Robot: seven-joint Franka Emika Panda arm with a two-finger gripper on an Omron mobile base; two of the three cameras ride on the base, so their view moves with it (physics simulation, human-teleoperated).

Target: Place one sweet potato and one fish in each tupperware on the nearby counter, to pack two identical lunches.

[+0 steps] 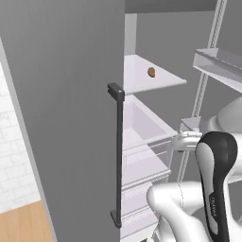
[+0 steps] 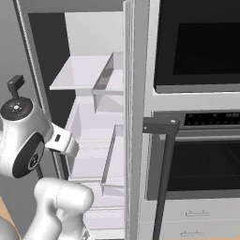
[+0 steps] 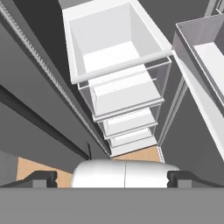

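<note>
The claw hung wide open and empty over the clear fridge bins, while a sweet potato lay on a shelf above.

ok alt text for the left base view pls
An open fridge with a small orange-brown sweet potato lying alone on an upper white shelf, above clear bins. The grey fridge door with its dark vertical handle stands at left, and the white robot arm rises at lower right.
</note>
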